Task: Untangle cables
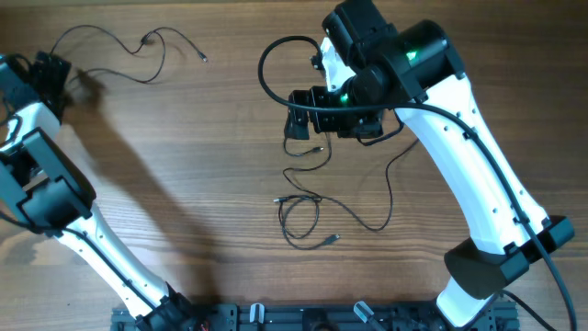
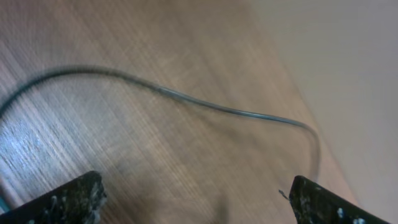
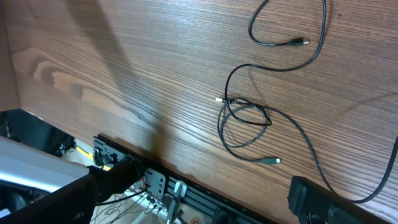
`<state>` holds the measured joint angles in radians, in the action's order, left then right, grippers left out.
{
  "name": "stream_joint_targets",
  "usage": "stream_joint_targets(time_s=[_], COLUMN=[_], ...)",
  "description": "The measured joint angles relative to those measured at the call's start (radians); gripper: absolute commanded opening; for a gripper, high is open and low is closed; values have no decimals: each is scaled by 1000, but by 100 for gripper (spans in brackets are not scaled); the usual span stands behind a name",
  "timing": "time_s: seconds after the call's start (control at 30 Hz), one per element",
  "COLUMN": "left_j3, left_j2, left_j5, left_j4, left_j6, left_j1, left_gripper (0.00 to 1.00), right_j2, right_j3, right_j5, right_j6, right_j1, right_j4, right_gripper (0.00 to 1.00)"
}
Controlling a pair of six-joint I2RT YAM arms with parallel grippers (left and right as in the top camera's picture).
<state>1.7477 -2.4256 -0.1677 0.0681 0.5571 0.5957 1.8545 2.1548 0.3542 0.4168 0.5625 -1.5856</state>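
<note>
Currently the cables [image 1: 299,199] are lying in two groups on the wooden worktop [image 1: 202,184]. Most of them are sitting just below the middle of the overhead frame, where thin black wires are crossing in a loose loop. Small plug ends are pointing out at the loop's left and lower right. One wire is trailing off to the right and then upward, and another short piece with a plug is lying just above the loop. From the right wrist view this same loop [image 3: 249,121] is showing in the centre right, with a silvery plug tip at its upper left.

A lone cable [image 1: 147,41] is lying well apart, in the upper left of the overhead frame. It is curving in open squiggles towards a tiny plug near the top. In the left wrist view it [image 2: 217,107] is arcing across the wood, blurred.

At the upper left edge, the left tool [image 1: 55,69] is standing with its jaws spread wide and gripping nothing, beside one end of the lone cable.

Above the central group, the right tool [image 1: 331,129] is hovering with its jaws likewise spread wide and empty.
</note>
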Motion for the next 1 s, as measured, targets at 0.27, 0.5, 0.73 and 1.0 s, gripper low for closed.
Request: stream_joint_targets(time_s=[0.27, 0.5, 0.73, 1.0], left_j3=[34, 10, 7, 251], left_j2=[306, 133, 37, 4], left_j5=[18, 85, 111, 4], left_j4=[-490, -509, -223, -151], left_j6=[10, 159, 185, 52], left_j1=[-61, -110, -69, -63], left_gripper=[100, 91, 4, 65], right_j2=[0, 0, 0, 0], right_j3=[0, 0, 0, 0], right_j5=[-11, -23, -26, -26], right_j6=[1, -3, -3, -3], right_j1=[0, 0, 0, 0], right_j4=[0, -5, -7, -23], right_gripper=[100, 100, 100, 100])
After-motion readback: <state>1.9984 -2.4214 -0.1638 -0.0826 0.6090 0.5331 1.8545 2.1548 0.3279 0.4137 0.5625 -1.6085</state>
